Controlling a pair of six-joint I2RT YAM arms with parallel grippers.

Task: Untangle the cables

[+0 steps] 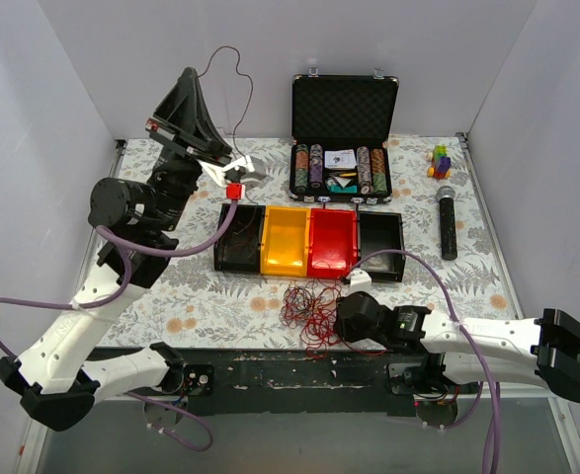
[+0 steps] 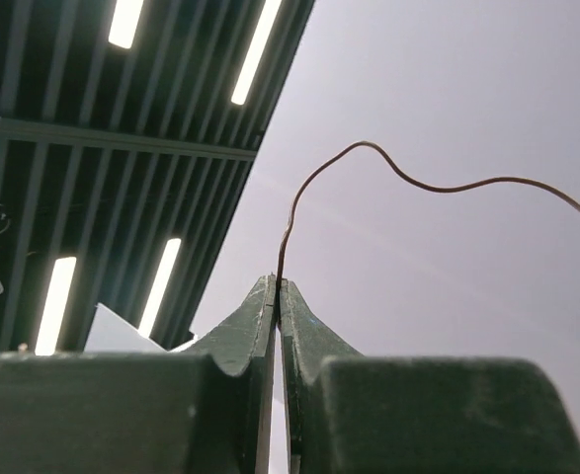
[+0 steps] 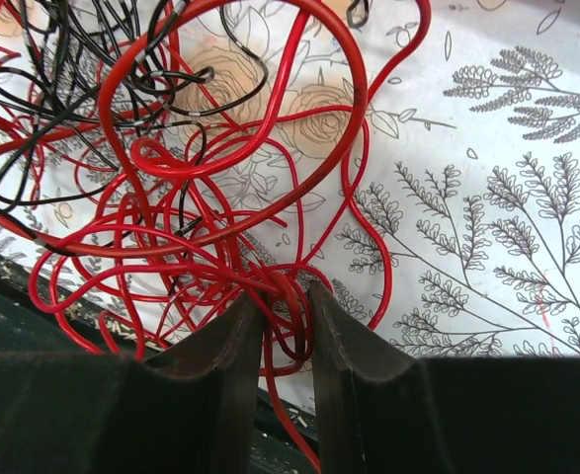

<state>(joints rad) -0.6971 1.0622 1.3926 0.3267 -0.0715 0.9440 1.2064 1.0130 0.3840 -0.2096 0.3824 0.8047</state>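
While your left hand (image 2: 278, 286) pinches a thin brown wire (image 2: 369, 146) high beyond the loose red-and-black cable nest (image 1: 307, 311), your right hand (image 3: 285, 293) clamps its loops: lift slowly.

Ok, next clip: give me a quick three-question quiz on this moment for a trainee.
1. True or false: the left end effector pinches one thin wire, raised in the air.
2. The right end effector is: A) open above the cable nest B) shut on red strands of it C) out of view.
3. How many bins stand in the row behind the nest?
Key: 1 true; 2 B; 3 four.
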